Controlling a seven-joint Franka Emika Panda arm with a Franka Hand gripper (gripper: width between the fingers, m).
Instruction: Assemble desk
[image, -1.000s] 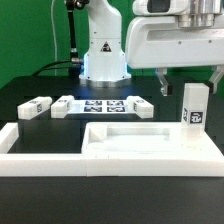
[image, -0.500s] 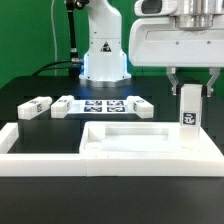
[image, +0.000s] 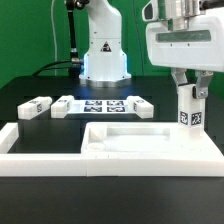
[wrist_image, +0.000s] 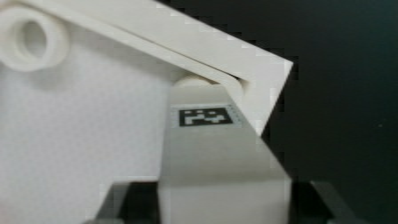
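Observation:
The white rimmed desk top (image: 150, 142) lies flat at the front of the table. My gripper (image: 188, 86) is shut on a white square leg (image: 189, 110) and holds it upright at the top's far corner, on the exterior view's right. The leg's tag (image: 187, 120) faces the camera. In the wrist view the leg (wrist_image: 222, 150) with its tag (wrist_image: 208, 116) runs from between my dark fingers (wrist_image: 134, 205) down to the corner of the desk top (wrist_image: 89, 130), beside a round hole (wrist_image: 27, 40). Whether the leg is seated I cannot tell.
The marker board (image: 104, 106) lies behind the desk top, with loose white legs at its ends (image: 63, 104) (image: 141, 106) and another further left (image: 35, 107). A long white border bar (image: 40, 162) runs along the front. The robot base (image: 103, 55) stands behind.
The hand has turned and shifted toward the exterior view's right. The leg has turned with it at the desk top's corner.

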